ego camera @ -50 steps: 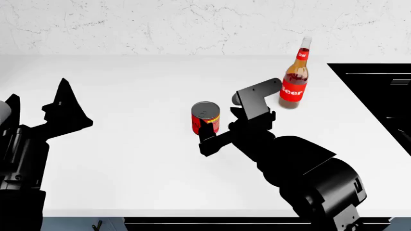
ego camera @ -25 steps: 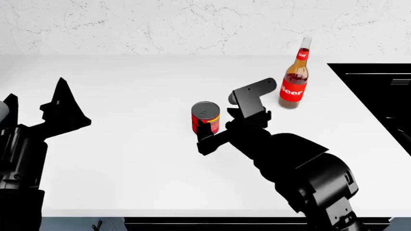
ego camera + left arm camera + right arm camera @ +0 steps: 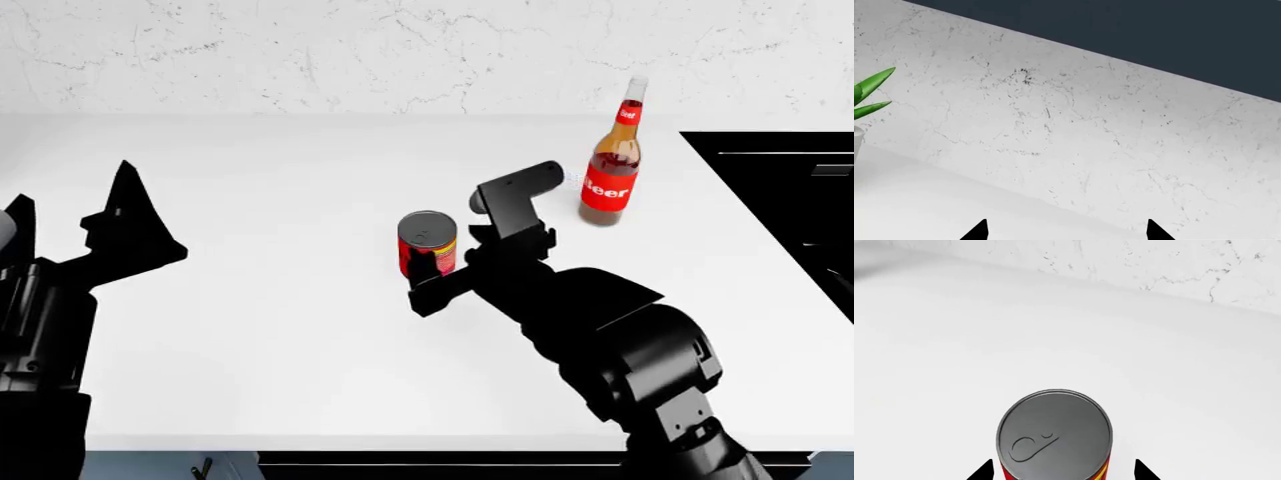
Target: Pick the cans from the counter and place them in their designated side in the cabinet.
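One can (image 3: pixel 427 243) stands mid-worktop (image 3: pixel 267 330); my right fingers (image 3: pixel 984 471) straddle it, spread: next I must pinch it, then lift.

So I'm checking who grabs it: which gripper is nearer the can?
Right. The right gripper is open around the can; the left gripper hovers far off to its left.

Bottle (image 3: pixel 611 170) label: "Beer"; neck text unreadable

Both arms are matte black with bulky rounded joints, each tool (image 3: pixel 461 235) ending in pointed, angular fingers.
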`<state>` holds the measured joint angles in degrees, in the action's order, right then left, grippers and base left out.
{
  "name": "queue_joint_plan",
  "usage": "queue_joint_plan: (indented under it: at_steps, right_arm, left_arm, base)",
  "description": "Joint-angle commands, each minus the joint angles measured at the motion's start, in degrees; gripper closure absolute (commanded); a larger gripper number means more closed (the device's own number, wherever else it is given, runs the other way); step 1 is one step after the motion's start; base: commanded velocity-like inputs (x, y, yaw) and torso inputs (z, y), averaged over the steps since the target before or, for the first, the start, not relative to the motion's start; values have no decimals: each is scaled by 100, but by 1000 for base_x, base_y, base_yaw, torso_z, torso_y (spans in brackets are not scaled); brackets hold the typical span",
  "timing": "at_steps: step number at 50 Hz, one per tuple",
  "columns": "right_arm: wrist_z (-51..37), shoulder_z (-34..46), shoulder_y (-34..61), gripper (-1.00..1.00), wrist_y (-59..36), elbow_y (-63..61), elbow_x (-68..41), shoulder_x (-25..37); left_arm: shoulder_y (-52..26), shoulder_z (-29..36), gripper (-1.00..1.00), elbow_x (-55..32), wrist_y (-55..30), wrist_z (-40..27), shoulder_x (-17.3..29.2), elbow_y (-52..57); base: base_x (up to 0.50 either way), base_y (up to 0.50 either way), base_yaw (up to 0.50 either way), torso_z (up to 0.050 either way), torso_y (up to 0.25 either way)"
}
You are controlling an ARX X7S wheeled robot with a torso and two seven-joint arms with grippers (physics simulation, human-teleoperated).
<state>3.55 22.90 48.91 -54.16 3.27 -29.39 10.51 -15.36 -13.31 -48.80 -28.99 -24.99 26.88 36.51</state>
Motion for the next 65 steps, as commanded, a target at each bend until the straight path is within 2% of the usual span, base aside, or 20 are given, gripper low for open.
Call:
queue_joint_plan:
  at_steps: [1,30,31,39,45,50,56,65]
  right_arm:
    - [106,98,96,-100,172,358,42,-37]
    - [653,526,646,-100,896,1916,212,-459]
    - [666,539,651,100,910,1941,211,-469]
    - [632,511,506,100,750,1664,70,-348]
    - [44,259,194,100,258,450,-77,41]
    - [-877,-607,138,100,-764,-1345,-611,326]
    - [-1934,-2018,437,100,-2456,-2887,-1588,271]
    - [-2427,-2862,370,100,-3004,-3851,-2139,167]
  left_arm:
    - [19,10,-100,8,27,-3,4,-9]
    - [-5,16,-100,-70,32,-52,55,74]
    - [-4,16,-100,-70,35,-51,56,73]
    - [20,15,-100,-64,60,-46,63,78]
    - [8,7,-100,-90,56,-56,86,101]
    - [-67,42,-100,-142,-2,-82,123,135]
    - [-254,126,-100,-272,-179,-176,219,234]
    - [-389,239,-100,-374,-340,-265,301,368]
  base:
    - [0,0,0,0,0]
    - [0,0,0,0,0]
    - [0,0,0,0,0]
    - [0,0,0,0,0]
    - [0,0,0,0,0]
    - [0,0,0,0,0]
    - [0,0,0,0,0]
    - [0,0,0,0,0]
